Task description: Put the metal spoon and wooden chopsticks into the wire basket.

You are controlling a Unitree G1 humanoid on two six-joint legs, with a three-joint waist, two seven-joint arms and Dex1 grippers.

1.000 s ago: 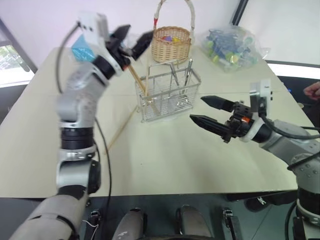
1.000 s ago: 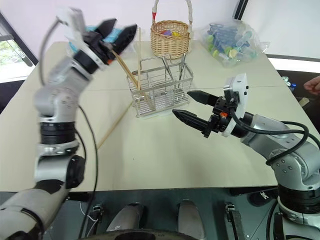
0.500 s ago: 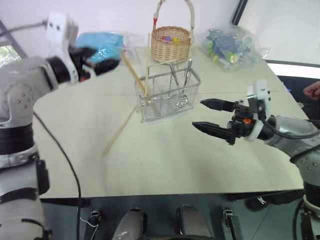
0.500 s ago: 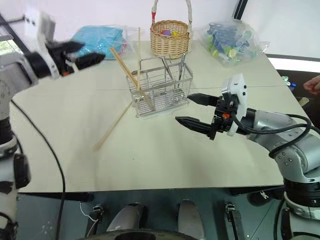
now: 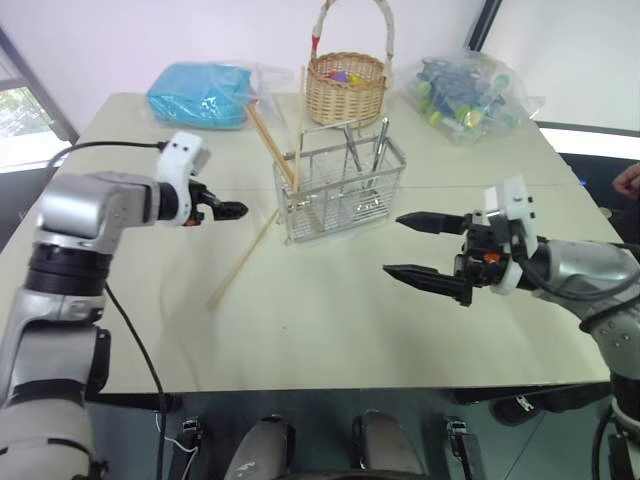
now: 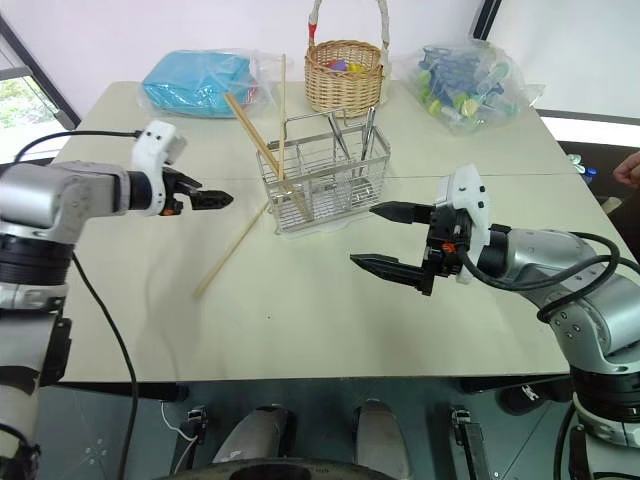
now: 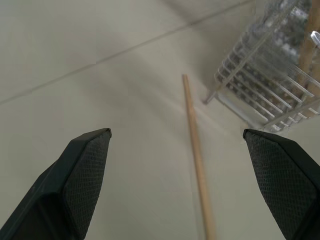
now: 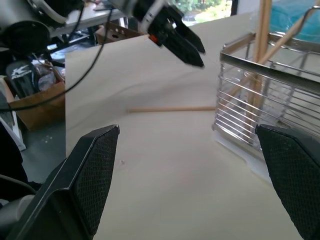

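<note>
Nearest, the right end effector [image 6: 385,238] hovers above the table [image 6: 330,320] with its fingers spread and nothing between them, pointing across toward the wire basket [image 6: 325,178], probably waiting its turn. Further in, the left end effector [image 6: 214,199] hangs over the table, fingers spread wide and empty as its wrist view shows, aimed down at the one wooden chopstick [image 7: 196,155] lying flat beside the basket's corner, likely the next pick. In the wire basket, other wooden chopsticks [image 6: 262,148] lean out over the rim because they are longer than it. The metal spoon [image 5: 380,143] appears to stand inside already. Behind sit a wicker basket [image 6: 345,75] and bagged items.
</note>
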